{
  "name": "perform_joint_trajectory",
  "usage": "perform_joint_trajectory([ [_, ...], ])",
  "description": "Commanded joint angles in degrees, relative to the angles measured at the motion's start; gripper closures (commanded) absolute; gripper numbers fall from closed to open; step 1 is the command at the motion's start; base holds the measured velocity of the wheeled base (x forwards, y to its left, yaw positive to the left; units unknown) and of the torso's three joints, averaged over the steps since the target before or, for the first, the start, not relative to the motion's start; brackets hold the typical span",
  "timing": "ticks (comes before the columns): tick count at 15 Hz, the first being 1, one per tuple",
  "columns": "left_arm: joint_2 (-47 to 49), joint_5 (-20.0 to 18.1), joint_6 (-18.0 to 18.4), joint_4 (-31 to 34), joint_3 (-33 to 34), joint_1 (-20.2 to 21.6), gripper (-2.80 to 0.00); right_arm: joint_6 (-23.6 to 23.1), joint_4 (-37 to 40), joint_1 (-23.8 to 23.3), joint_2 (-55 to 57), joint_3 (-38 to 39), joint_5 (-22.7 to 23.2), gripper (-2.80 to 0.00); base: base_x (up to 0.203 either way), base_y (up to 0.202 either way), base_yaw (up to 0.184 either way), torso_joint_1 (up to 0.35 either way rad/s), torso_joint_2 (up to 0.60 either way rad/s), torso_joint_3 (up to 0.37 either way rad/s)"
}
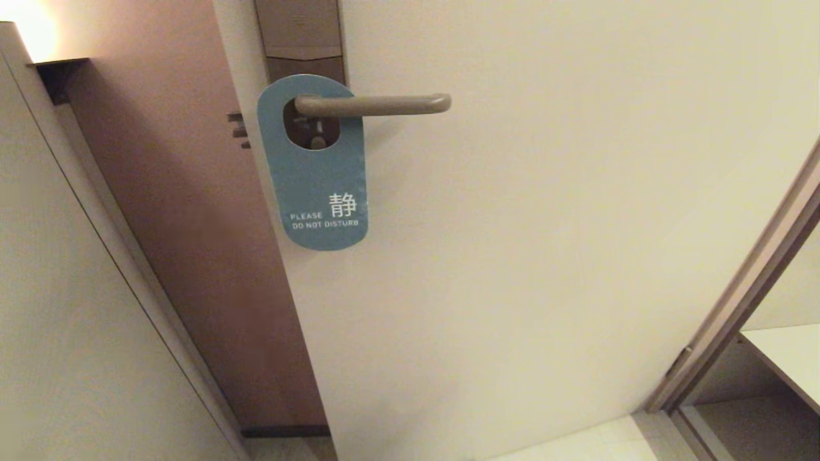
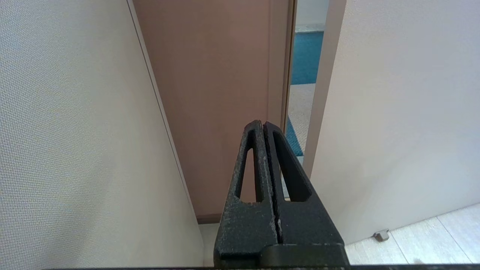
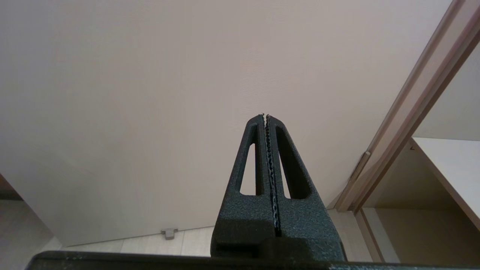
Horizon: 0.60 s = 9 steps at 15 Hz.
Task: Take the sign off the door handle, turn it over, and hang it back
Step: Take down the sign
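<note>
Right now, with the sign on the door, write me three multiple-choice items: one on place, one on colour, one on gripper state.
1. Where does the sign hang?
A. On the door handle
B. On the floor
C. In a gripper

2. Which colour is the side of the sign that faces the head camera?
A. White
B. Teal
C. Red

3. How do the left gripper and right gripper stand?
A. Both open
B. One holds the sign
C. Both shut, empty

Answers:
1 A, the handle's bar passes through the sign's oval hole.
2 B, the teal "DO NOT DISTURB" side shows.
3 C, each wrist view shows fingers pressed together with nothing between.
</note>
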Motion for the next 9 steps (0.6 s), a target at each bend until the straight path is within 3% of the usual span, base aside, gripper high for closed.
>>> perform_joint_trajectory([
  [1, 0.1, 0.0, 0.0, 0.0, 0.0, 0.0, 0.00, 0.0, 0.0, 0.0, 0.0, 0.0, 0.0, 0.00, 0.000, 0.000, 0.000, 0.000, 0.00, 0.000],
  [9, 0.1, 0.0, 0.0, 0.0, 0.0, 0.0, 0.00, -0.1, 0.0, 0.0, 0.0, 0.0, -0.1, 0.00, 0.000, 0.000, 0.000, 0.000, 0.00, 0.000],
])
